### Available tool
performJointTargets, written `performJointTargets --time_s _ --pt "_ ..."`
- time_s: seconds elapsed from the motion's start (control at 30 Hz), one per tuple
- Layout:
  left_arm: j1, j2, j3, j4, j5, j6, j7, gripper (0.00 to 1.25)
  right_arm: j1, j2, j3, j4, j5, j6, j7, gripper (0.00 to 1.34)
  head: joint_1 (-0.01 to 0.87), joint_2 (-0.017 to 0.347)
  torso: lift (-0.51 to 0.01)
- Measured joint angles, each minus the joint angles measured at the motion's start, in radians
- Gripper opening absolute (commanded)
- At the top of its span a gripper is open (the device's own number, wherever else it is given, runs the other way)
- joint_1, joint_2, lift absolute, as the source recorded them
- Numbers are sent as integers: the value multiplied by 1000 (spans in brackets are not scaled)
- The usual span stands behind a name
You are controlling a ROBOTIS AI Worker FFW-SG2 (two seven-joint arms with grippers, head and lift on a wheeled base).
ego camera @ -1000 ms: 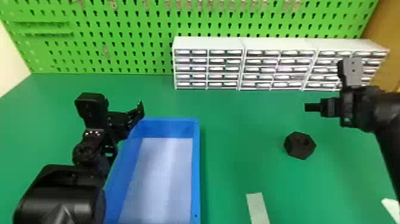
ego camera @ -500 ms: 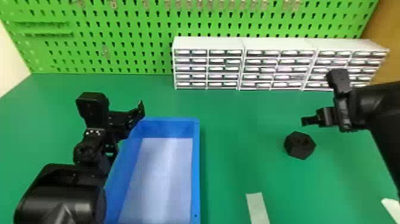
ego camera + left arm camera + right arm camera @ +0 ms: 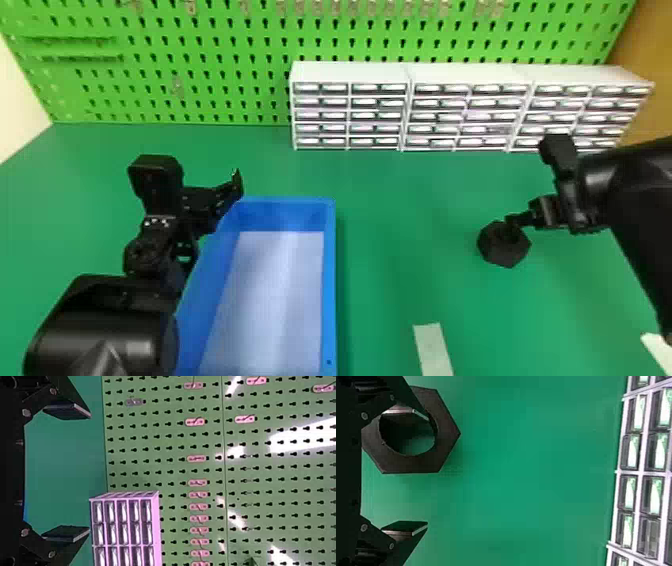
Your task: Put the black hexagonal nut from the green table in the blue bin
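The black nut (image 3: 497, 255) lies on the green counter (image 3: 390, 225), to the right of the blue bin (image 3: 329, 280) and well apart from it. It rests flat with its hole facing up, which probably suits a grip across two opposite sides. The right hand (image 3: 427, 471) is over that spot with its fingers spread wide and nothing held between them. Such a gap is likely meant to let them pass either side of the nut, but the hand seems off centre: in the right wrist view one finger crosses the hole while the other stands clear of the nut. I can't tell how high that finger is above it. The hand would need to shift so the nut sits between both fingers before going down, or a finger could catch in the hole or press on the face

The left hand (image 3: 89, 473), open and empty, is parked by the bin's far left corner, perhaps because the nut is on the other arm's side. The bin stands upright, its top open for a drop from above.

As for looks, the nut is dull black and chunky, with six straight sides, crisp corners and a wide round hole; green shows through part of it
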Motion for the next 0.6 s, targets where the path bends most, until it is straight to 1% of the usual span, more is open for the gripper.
performJointTargets --time_s 0.2,0.6 --pt "-1 0 0 0 0 0 0 1002 -2 5 -12 24 5 -25 0 996 686 51 -96" --pt "0 0 2 0 1 0 0 1000 5 25 -34 75 25 -80 -1 986 686 51 -96"
